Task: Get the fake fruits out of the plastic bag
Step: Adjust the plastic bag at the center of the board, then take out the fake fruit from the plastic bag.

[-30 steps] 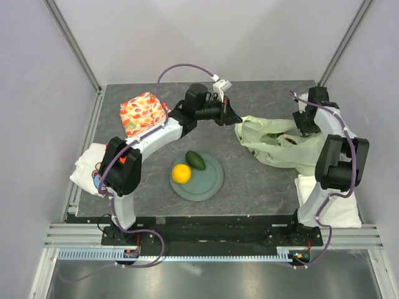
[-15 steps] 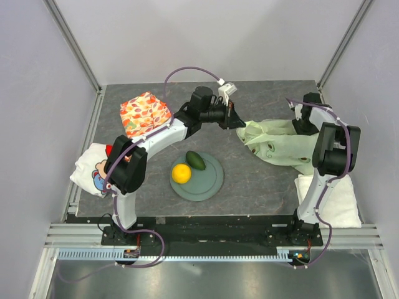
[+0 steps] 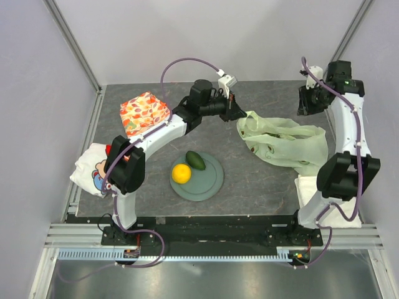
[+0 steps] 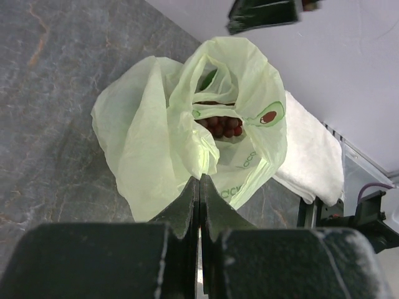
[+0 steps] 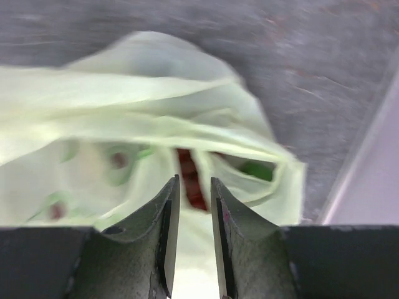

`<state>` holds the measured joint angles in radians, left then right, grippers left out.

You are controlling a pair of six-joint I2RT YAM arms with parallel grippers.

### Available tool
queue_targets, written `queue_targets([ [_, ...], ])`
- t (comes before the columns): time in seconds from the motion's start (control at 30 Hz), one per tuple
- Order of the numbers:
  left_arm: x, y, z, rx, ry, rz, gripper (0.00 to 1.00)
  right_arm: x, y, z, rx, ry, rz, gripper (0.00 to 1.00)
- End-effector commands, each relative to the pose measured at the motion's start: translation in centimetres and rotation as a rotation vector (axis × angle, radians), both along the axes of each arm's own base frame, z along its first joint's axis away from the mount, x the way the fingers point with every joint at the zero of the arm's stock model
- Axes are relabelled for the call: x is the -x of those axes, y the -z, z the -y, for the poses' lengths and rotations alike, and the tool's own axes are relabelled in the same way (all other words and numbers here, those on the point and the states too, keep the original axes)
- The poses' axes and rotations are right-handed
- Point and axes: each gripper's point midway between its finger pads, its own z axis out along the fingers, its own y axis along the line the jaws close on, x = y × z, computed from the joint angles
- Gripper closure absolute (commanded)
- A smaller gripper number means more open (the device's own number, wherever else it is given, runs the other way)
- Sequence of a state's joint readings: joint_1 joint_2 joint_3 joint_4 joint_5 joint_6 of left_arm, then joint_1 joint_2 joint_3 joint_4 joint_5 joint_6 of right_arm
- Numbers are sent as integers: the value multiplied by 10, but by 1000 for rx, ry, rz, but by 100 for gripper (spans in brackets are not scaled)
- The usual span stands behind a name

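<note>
Edge of pale green translucent plastic bag (image 3: 283, 140) pinched in closed left gripper (image 4: 199, 179), dark red grape bunch (image 4: 221, 126) seen inside, right gripper (image 5: 194, 180) poised above, jaws slightly parted, empty

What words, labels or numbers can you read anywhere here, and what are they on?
"occ": green lettering on the plastic bag, printed twice, cut off by folds; the rest is hidden.
Nothing else is readable: the leaf-patterned cloth and the cartoon towel carry pictures only.
</note>
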<state>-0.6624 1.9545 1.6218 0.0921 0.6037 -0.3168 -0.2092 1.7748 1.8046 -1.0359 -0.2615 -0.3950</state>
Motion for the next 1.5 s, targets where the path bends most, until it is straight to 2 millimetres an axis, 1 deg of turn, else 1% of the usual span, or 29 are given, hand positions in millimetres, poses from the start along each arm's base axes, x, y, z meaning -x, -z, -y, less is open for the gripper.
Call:
queue_targets([
  [0.0, -20, -33, -4, 1, -55, 136, 98, 29, -33, -51, -236, -126, -10, 67],
  [0.03, -21, -34, -5, -2, -58, 143, 98, 32, -40, -59, -267, -153, 0, 67],
  [0.1, -24, -37, -9, -7, -63, 156, 98, 32, -47, -58, -253, -164, 25, 66],
  [0.17, -22, -36, -10, -14, -56, 158, 98, 26, -36, -43, -156, -112, 22, 61],
  [0.2, -19, -38, -10, -10, -46, 155, 98, 29, -15, -39, -136, -99, -22, 58],
  [0.27, -15, -29, -11, -17, -41, 129, 98, 29, 9, -22, -43, -93, -57, 57],
  [0.3, -13, -28, -10, -14, -38, 120, 98, 41, 36, -17, -17, -84, -126, 54],
  [0.33, -11, -27, -11, -13, -35, 116, 98, 44, 47, -7, 38, -80, -140, 53],
  [0.37, -9, -23, -11, -17, -31, 107, 98, 66, 74, 6, 112, -58, -233, 52],
  [0.4, -9, -22, -11, -19, -29, 107, 98, 77, 80, 11, 141, -74, -261, 52],
  [0.47, -8, -20, -12, -22, -29, 109, 98, 113, 73, 14, 161, -89, -306, 52],
  [0.5, -9, -21, -13, -24, -33, 116, 98, 136, 79, 16, 189, -135, -356, 50],
  [0.53, -10, -19, -13, -28, -33, 118, 98, 162, 66, 12, 203, -160, -369, 49],
  [0.57, -10, -19, -13, -29, -33, 118, 98, 183, 72, 11, 216, -188, -413, 48],
  [0.63, -11, -19, -12, -26, -32, 122, 98, 213, 64, 15, 280, -240, -425, 44],
  [0.67, -11, -19, -11, -24, -31, 121, 98, 225, 69, 20, 311, -251, -455, 44],
  [0.7, -10, -21, -11, -19, -27, 121, 98, 227, 67, 23, 329, -261, -441, 42],
  [0.8, -8, -24, -7, -4, -7, 116, 98, 189, 50, 28, 330, -206, -305, 39],
  [0.83, -8, -25, -6, 0, -4, 115, 98, 168, 55, 17, 237, -190, -288, 38],
  [0.87, -8, -26, -5, 3, 0, 113, 98, 144, 37, 16, 213, -161, -220, 38],
  [0.9, -8, -25, -4, 6, -2, 101, 98, 122, 46, 11, 149, -163, -214, 38],
  [0.93, -9, -25, -4, 9, -4, 100, 98, 101, 33, 8, 115, -142, -167, 39],
  [0.97, -9, -26, -3, 14, -6, 96, 98, 90, 33, 4, 83, -149, -158, 41],
  [1.0, -8, -25, -3, 13, -5, 91, 98, 78, 44, 1, 40, -164, -186, 42],
  [1.03, -7, -25, -3, 14, -5, 92, 98, 63, 34, -9, -10, -202, -141, 42],
  [1.13, -7, -23, -4, 10, -9, 87, 98, 49, 46, -27, -53, -295, -180, 40],
  [1.2, -6, -23, -5, 11, -11, 89, 98, 49, 60, -39, -70, -352, -229, 39],
  [1.3, -6, -22, -4, 14, -9, 84, 98, 45, 68, -46, -95, -356, -259, 40],
  [1.47, -5, -21, -3, 17, 6, 79, 98, 37, 51, -46, -70, -369, -216, 39],
])
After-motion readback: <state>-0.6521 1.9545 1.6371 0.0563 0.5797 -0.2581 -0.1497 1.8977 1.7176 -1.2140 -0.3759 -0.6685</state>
